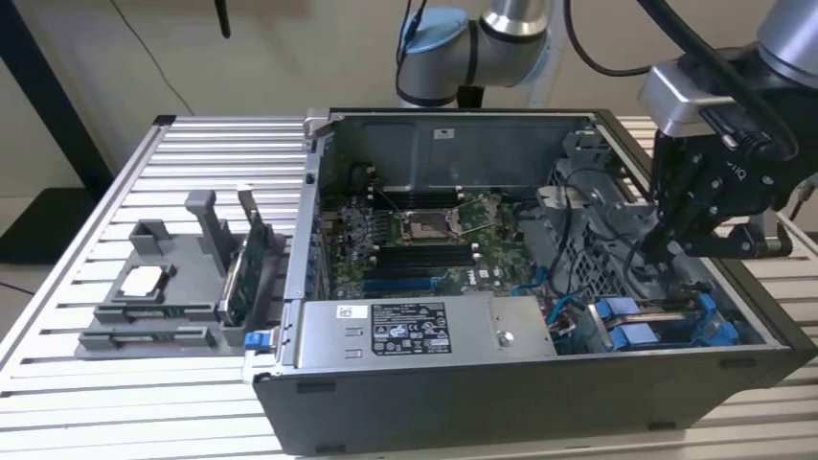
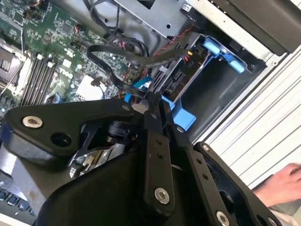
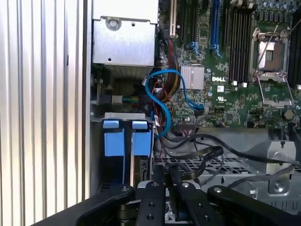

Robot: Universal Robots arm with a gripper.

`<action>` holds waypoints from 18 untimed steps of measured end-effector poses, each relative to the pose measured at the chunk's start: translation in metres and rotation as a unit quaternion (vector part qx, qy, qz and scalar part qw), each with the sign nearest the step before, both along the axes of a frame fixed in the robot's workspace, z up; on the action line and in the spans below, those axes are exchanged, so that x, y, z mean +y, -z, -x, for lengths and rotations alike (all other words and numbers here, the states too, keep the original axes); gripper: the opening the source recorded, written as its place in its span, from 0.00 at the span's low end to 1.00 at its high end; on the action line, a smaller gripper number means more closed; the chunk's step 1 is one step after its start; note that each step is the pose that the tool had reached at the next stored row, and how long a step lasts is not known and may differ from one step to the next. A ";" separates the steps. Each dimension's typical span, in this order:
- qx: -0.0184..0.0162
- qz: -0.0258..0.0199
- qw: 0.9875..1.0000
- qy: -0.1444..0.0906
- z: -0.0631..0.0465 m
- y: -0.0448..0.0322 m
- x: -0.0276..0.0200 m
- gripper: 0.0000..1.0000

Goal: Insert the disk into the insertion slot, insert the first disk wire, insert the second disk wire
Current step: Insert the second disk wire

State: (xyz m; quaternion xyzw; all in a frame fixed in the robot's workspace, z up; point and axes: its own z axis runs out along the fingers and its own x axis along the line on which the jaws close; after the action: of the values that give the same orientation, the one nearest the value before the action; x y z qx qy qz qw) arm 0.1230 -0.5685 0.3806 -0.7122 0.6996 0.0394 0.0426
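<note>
Tool (image 1: 665, 251) is down inside the open PC case (image 1: 511, 393), at the drive bay corner on the exterior view's right. In both wrist views the fingers (image 3: 175, 186) sit close together with only a slight gap, so it reads as nearly closed. Whether something thin is pinched between them, can't tell.

Fingertips in the second wrist view (image 2: 153, 101) are just beside a black flat cable (image 2: 123, 54) and a small blue connector piece (image 2: 141, 84). Contact can't be confirmed.

The disk (image 1: 652, 321) is seated in the bay at the case's near corner. In the exterior view its blue carrier shows right below the tool. In the first wrist view two blue carrier tabs (image 3: 127, 138) sit side by side in the slots, just ahead of the fingers.

Blue data cables (image 3: 162, 101) loop from the bay area to the motherboard (image 3: 235, 56). Beyond that is an empty CPU socket (image 1: 426, 225) and the power supply (image 1: 416, 331) along the near wall of the case.

Desk (image 1: 153, 402) is slatted aluminium. A grey fixture (image 1: 160, 287) holding parts stands on it to the exterior view's left of the case, well apart from the tool.

A person's hand (image 2: 282, 186) rests at the edge of the second wrist view, outside the case.
</note>
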 end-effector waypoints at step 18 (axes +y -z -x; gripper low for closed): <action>0.000 -0.001 1.000 0.014 -0.004 0.0113 -0.0057 0.16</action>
State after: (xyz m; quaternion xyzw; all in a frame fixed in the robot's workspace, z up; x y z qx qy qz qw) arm 0.1273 -0.5742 0.3692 -0.7024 0.7093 0.0392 0.0437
